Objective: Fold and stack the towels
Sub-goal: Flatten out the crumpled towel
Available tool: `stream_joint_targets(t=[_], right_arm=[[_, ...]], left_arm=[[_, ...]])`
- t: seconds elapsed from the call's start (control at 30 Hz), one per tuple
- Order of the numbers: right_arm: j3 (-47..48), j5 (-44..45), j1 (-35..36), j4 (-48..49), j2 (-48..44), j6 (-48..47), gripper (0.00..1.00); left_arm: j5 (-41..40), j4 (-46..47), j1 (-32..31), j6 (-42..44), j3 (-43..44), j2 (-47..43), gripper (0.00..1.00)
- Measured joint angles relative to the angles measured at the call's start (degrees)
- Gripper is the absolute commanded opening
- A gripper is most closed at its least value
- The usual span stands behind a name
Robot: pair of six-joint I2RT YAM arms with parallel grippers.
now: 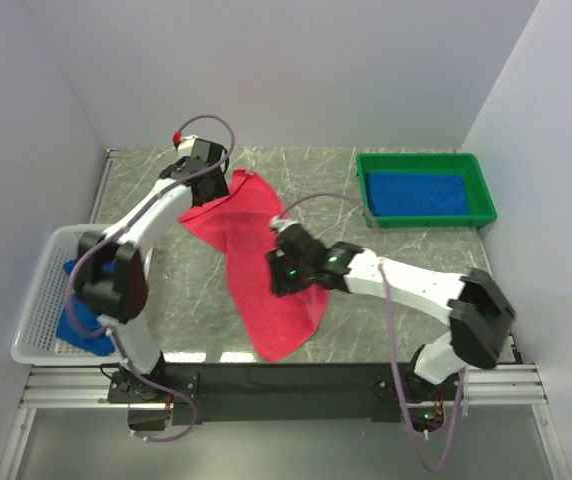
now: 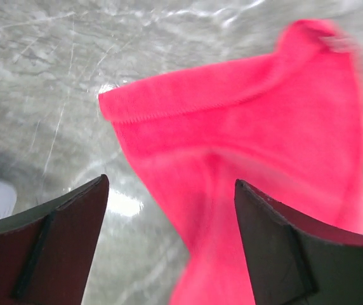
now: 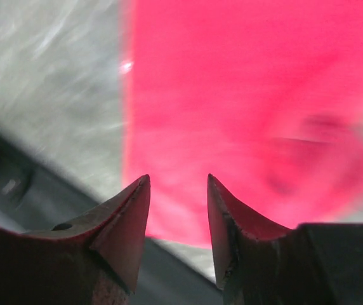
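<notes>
**Pink-red towel lying loose on the table, both grippers over it with jaws parted**

Top external view: The pink-red towel [image 1: 246, 240] is lying unfolded and rumpled across the middle of the table [image 1: 306, 175], running from the far left down toward the near edge. The left gripper [image 1: 206, 178] is hanging over its far corner, and the right gripper [image 1: 281, 272] is hovering over its near half. From this height I cannot tell how either pair of jaws is standing. A flat blue towel [image 1: 416, 195] is lying inside the green tray [image 1: 421, 220] at the far right. A crumpled blue towel [image 1: 81, 320] is sitting in the white basket [image 1: 38, 315] at the left edge.

Left wrist view: The left gripper [image 2: 170, 183] is holding its jaws wide apart, with nothing between them. Beyond the fingers [image 2: 73, 216], the pink-red towel [image 2: 251, 127] is lying on the table [image 2: 42, 76], its hemmed edge facing the camera.

Right wrist view: The picture is blurring. The right gripper [image 3: 177, 178] is keeping a narrow gap between its jaws, and nothing is sitting in that gap. The pink-red towel [image 3: 232, 95] is filling the view past the fingertips [image 3: 134, 210], with bare table [image 3: 54, 76] showing at the left.
</notes>
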Motion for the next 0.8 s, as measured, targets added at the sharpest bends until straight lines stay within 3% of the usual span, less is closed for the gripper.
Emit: stream_joint_targets(t=[0.2,0.4,0.67,0.8], right_arm=[[-9.77,4.72,-14.21,-0.13,-6.4,-3.17,0.47],[-11.3,6.45,-18.01,-0.22,-2.75,-7.8,0.52],[-11.15,6.86,-18.45,0.28,5.14,-9.92,0.5],[-10.36,6.67,-18.45,1.03,6.32,-9.97,0.44]], left_arm=[[2.73,2.97,-7.28,-3.82,-13.4,-20.02,0.84],[7.76,2.97,-14.91,-7.26,-27.17,-27.85,0.87],[7.76,-0.83,-11.28,-6.05,-30.45,-38.64,0.88],[7.08,-0.33,-7.93,-3.61,-30.08,-41.62,0.86]])
